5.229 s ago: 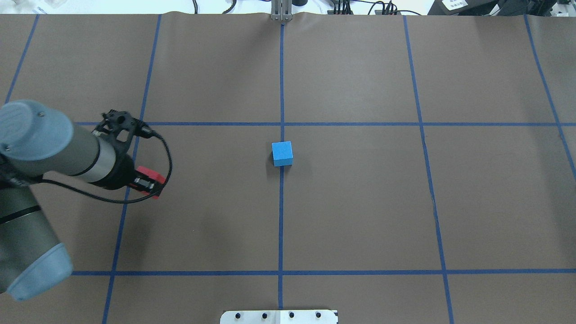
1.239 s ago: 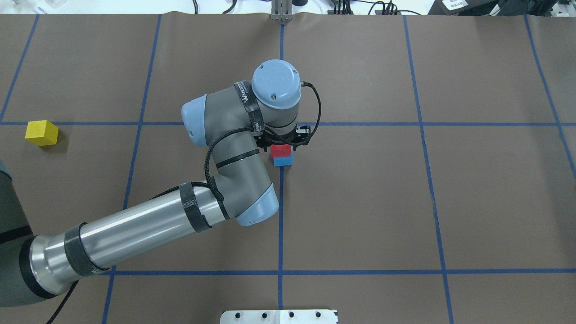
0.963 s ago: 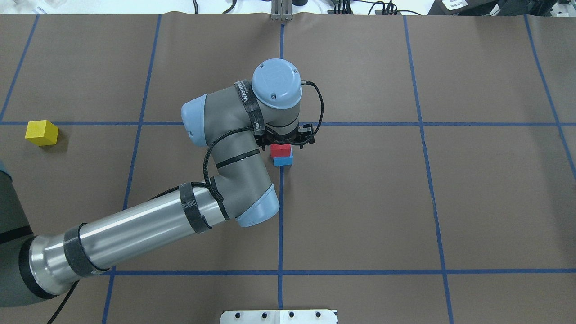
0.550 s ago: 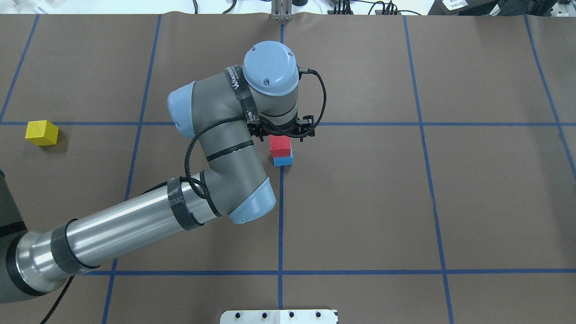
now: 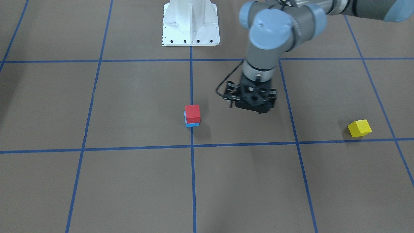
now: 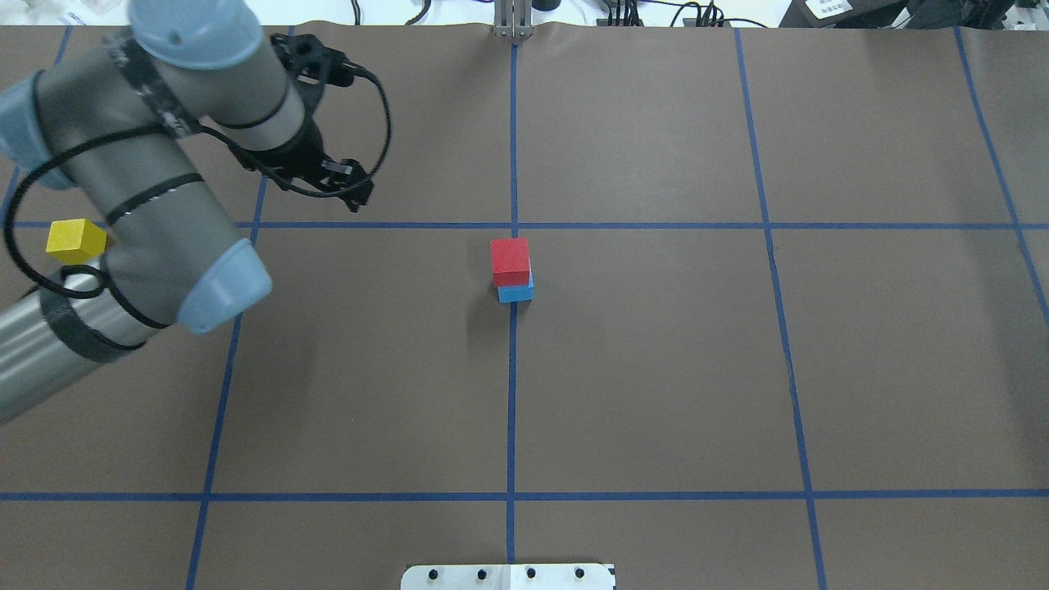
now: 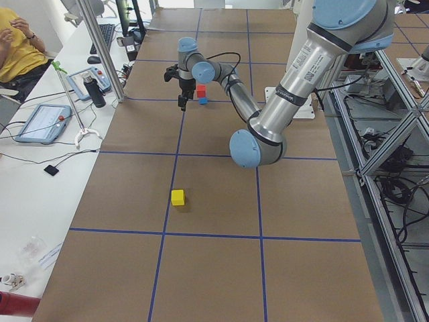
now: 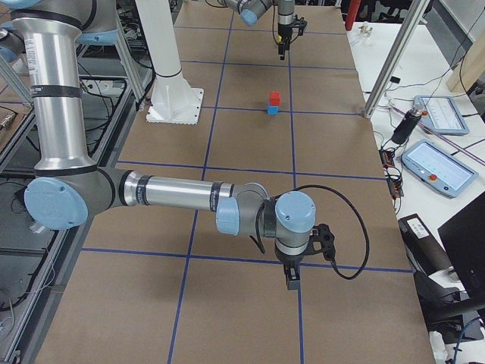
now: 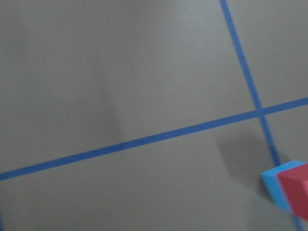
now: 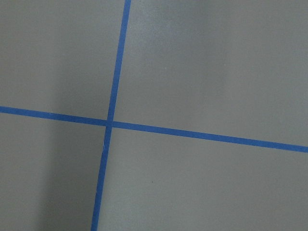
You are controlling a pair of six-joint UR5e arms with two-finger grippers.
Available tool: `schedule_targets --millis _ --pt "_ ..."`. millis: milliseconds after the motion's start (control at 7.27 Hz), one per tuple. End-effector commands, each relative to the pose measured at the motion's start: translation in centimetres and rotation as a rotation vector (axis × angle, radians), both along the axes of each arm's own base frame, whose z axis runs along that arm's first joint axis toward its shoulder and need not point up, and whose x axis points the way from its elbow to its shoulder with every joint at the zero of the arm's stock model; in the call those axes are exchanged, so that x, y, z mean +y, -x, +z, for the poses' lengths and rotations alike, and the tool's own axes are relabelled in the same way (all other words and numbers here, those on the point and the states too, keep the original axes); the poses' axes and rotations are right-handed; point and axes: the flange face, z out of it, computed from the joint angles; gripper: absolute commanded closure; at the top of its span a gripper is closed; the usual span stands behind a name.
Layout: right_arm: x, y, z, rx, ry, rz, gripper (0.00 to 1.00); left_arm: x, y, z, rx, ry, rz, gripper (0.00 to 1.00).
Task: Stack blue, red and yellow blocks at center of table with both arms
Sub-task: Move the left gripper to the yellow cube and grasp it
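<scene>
Overhead exterior view: brown table [image 6: 656,369] crossed by blue tape lines [image 6: 511,410]; left arm [image 6: 156,180] crowds the yellow block [image 6: 75,239], with the left gripper [image 6: 354,192] well apart from the stack. Red block [image 6: 510,259] rests on blue block [image 6: 516,293] on the centre line. The left gripper is spread fully open; how far the right gripper [image 8: 292,284] is spread cannot be told.

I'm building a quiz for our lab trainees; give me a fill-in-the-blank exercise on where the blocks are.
The block on top of the blue block is ___.
The yellow block lies on the robot's ___ side.
Right now, ___ blocks are stacked.
Missing: red; left; two.
</scene>
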Motion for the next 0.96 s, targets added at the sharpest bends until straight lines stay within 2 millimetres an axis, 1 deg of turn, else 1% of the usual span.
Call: schedule_targets --millis 0,138,275,413,550,688,826 --pt "0.0 0.0 0.0 0.000 0.000 0.000 0.01 -1.9 11.7 11.2 -0.069 -0.079 0.115 0.00" --pt "0.0 0.0 0.0 0.000 -0.001 -0.001 0.01 -1.1 15.1 15.9 -0.065 -0.039 0.100 0.00" --pt "0.0 0.0 0.0 0.000 -0.003 -0.001 0.01 -0.4 17.7 19.8 -0.073 0.012 0.054 0.00" --pt "0.2 0.0 0.5 -0.002 0.010 0.000 0.01 0.5 19.0 22.0 -0.068 0.091 -0.031 0.00" --pt "0.2 0.0 0.6 0.000 0.014 0.000 0.01 0.6 18.8 23.9 -0.051 0.149 -0.110 0.00" --pt "0.7 0.0 1.4 0.004 0.027 -0.001 0.00 -0.2 18.4 28.0 -0.033 0.161 -0.155 0.00" --pt "0.7 0.0 1.3 0.006 0.024 -0.003 0.00 -1.0 17.8 32.1 0.003 0.163 -0.205 0.00"
